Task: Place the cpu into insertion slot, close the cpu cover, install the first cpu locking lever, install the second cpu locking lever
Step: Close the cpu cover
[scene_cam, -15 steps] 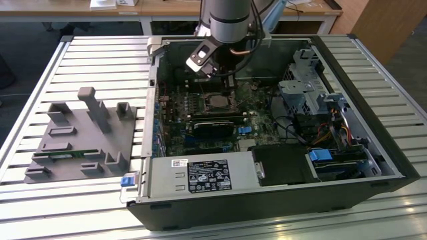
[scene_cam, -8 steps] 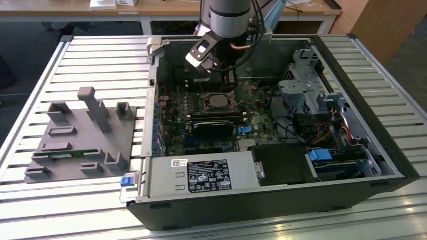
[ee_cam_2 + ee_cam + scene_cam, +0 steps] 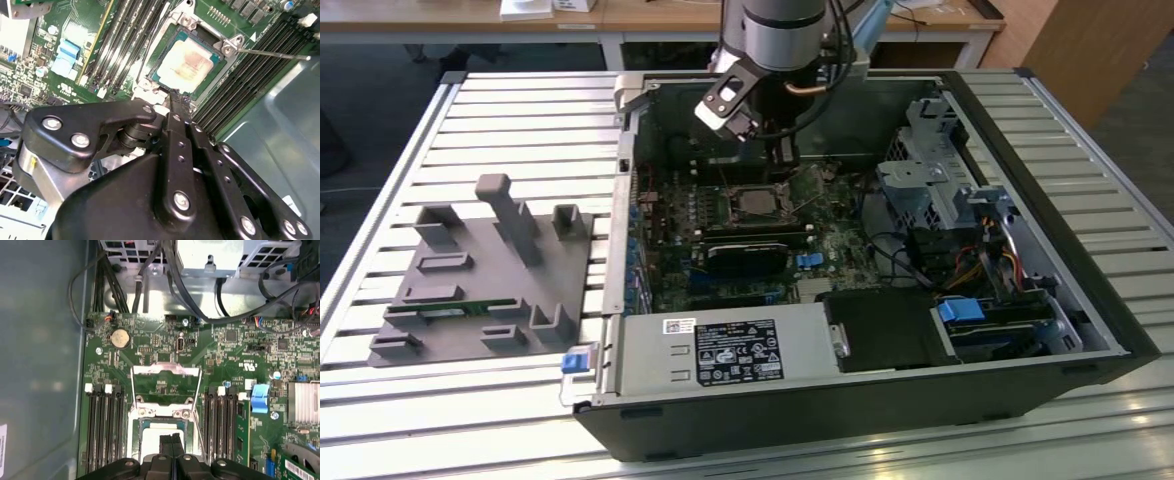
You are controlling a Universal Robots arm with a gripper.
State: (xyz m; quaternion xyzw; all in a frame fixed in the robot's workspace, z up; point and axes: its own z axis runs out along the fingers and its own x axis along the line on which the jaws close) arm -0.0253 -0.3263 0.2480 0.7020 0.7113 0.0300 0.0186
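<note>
The cpu (image 3: 187, 60) lies flat in the insertion slot (image 3: 159, 75), its dull silver top showing a brownish stain; in the first wrist view the cpu (image 3: 150, 440) sits just under my fingertips. The cpu cover (image 3: 165, 371) is open, folded back from the slot with green board showing through its window. Thin wire locking levers (image 3: 200, 395) stand free beside it, and one lever (image 3: 272, 53) sticks out sideways. My gripper (image 3: 171, 439) hangs right over the hinge-side edge of the slot, shut with nothing between its fingers (image 3: 175, 107). In the exterior view the gripper (image 3: 781, 165) is inside the case above the socket (image 3: 754, 203).
Black memory slots (image 3: 102, 425) flank the socket on both sides. Cables (image 3: 200, 295) and a drive cage (image 3: 927, 170) crowd the case's right side. A power supply (image 3: 720, 350) sits at the front. A grey fixture (image 3: 487, 270) stands on the slatted table at the exterior view's left.
</note>
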